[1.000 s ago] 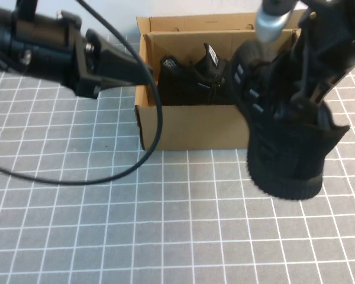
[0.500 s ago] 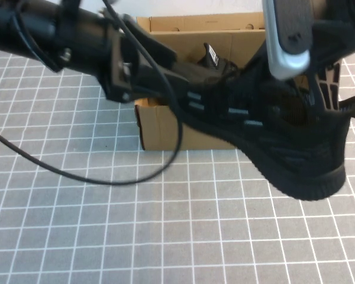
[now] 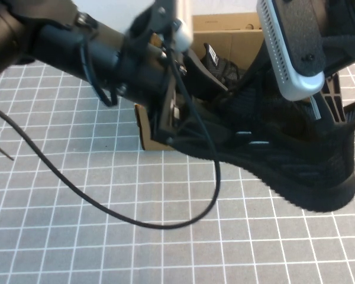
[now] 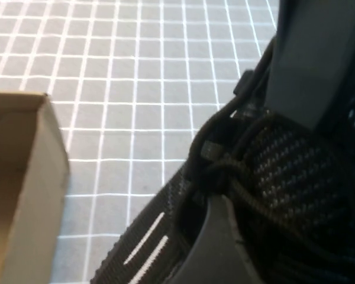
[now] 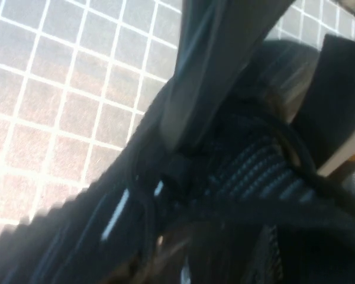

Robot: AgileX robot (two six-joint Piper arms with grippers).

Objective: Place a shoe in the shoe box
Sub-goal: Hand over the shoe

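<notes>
A black knit shoe (image 3: 284, 165) hangs in the air in front of the brown cardboard shoe box (image 3: 148, 133), lying nearly level with its toe to the left. My right gripper (image 3: 313, 112) is shut on the shoe's tongue, by the laces. My left gripper (image 3: 192, 133) reaches in from the upper left and stands open, with its fingers astride the laced front of the shoe (image 4: 284, 171). A matching second shoe (image 3: 216, 62) with a white tongue tag sits inside the box. The box corner (image 4: 23, 189) shows in the left wrist view.
The grey mat with its white grid (image 3: 106, 236) stretches in front of the box. The left arm's black cable (image 3: 165, 223) loops low over the mat in front of the box. The box's back flap (image 3: 225, 26) stands up behind the arms.
The shoe swung from hanging upright to nearly level, toe leftward. My left arm moved right from beside the box to the shoe's front and opened. The right gripper stayed shut.
</notes>
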